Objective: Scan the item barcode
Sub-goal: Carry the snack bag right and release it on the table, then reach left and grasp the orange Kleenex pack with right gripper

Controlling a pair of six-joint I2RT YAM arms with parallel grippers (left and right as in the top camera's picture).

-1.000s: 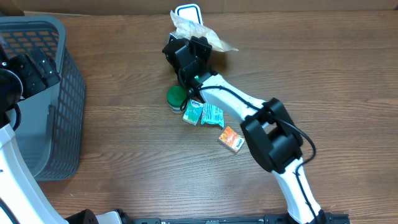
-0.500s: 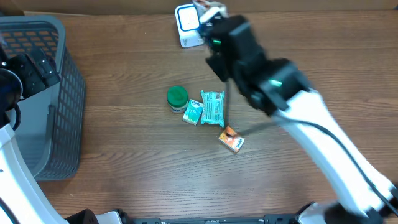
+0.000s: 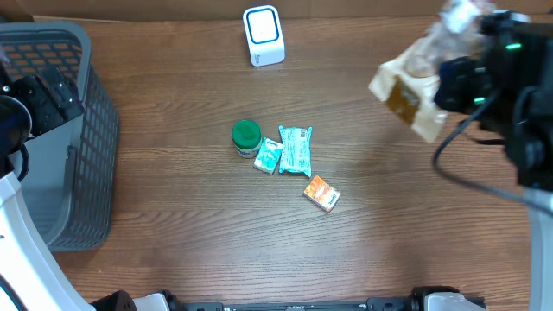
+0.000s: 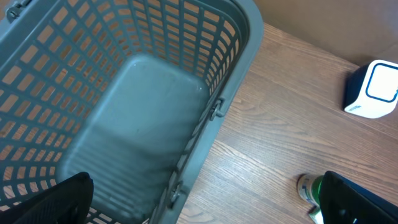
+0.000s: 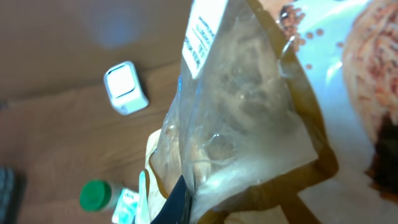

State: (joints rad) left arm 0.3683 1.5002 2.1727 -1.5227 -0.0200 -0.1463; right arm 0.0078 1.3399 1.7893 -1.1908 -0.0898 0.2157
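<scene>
Pinching a crinkled clear plastic bag of brownish contents [image 3: 413,86] in the right gripper [image 3: 456,82], jaws closed tight on the film, one dark finger [image 5: 177,202] showing at the bag's lower edge in the wrist view. Holding the bag up off the brown wooden table [image 3: 173,216], well to the right of the small white box scanner with the blue-ringed face [image 3: 263,36] and slightly nearer the front edge. Probably carrying it away from the scanner to set it down on the table at the right; lettering on the white printed label [image 5: 204,32] too blurred for telling a barcode.

Hanging the left gripper [image 4: 205,186] far to the scanner's left, over the grey slatted plastic basket [image 4: 143,112], fingers [image 4: 62,202] spread fully apart and gripping nothing, seemingly parking clear of the work.

Leaving a green-lidded jar [image 3: 246,135], two teal packets [image 3: 294,149] and an orange packet [image 3: 321,193] clustered in front of the scanner, apart from both grippers.

Judging the scan as probably done: taking the bag away from the scanner now.
</scene>
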